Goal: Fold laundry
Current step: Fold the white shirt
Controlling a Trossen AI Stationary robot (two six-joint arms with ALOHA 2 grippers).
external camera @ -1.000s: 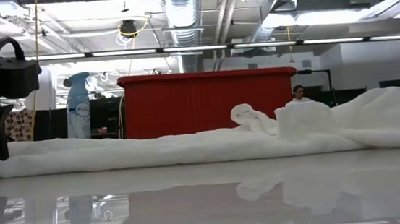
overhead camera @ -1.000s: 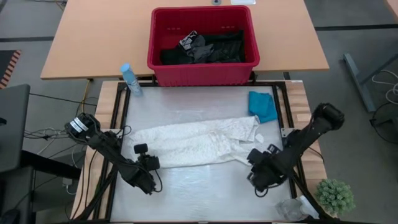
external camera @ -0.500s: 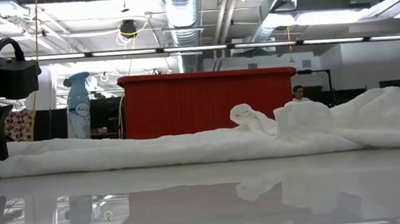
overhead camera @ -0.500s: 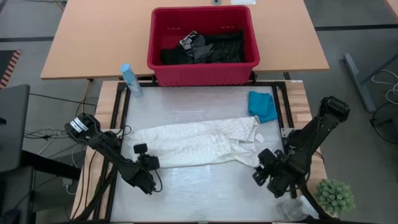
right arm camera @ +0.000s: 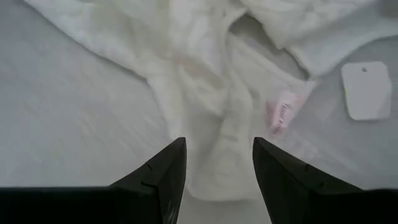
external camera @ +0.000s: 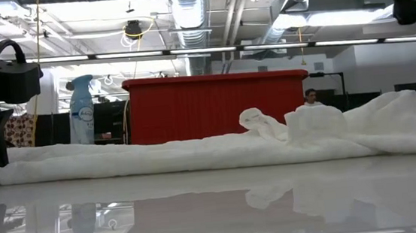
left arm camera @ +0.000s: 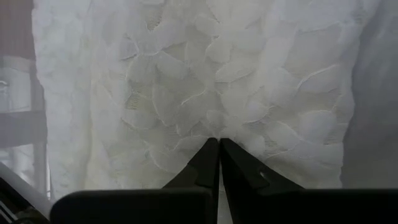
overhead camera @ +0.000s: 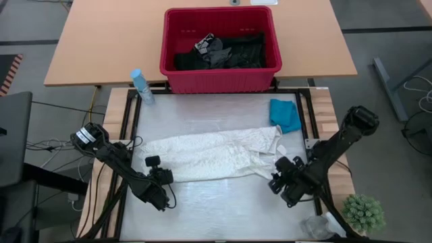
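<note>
Glossy white worktop (overhead camera: 216,216), framed in black, carries the work; a wooden table lies beyond it. Left end effector (overhead camera: 164,177) sits at the near edge of the white lacy garment (overhead camera: 209,155), toward that garment's left end; its fingers (left arm camera: 211,163) are pressed together with the tips against the textured cloth, and whether any fabric is caught between them cannot be told. Right end effector (overhead camera: 278,177) hangs just off the garment's right end, above the rumpled collar area, its fingers (right arm camera: 163,171) spread apart and holding nothing; a pink label (right arm camera: 281,116) and a white tag (right arm camera: 365,90) lie on the cloth and worktop ahead of them. The white lacy garment lies stretched lengthwise across the middle of the worktop, flat along most of its length and bunched at the right end. A small teal garment (overhead camera: 286,115) lies apart from it, beyond its right end near the worktop's rim. Farther back from the white garment stands a red basket (overhead camera: 219,75) on the wooden table, holding black garments (overhead camera: 233,52). A spray bottle (overhead camera: 141,86) stands left of the basket.
</note>
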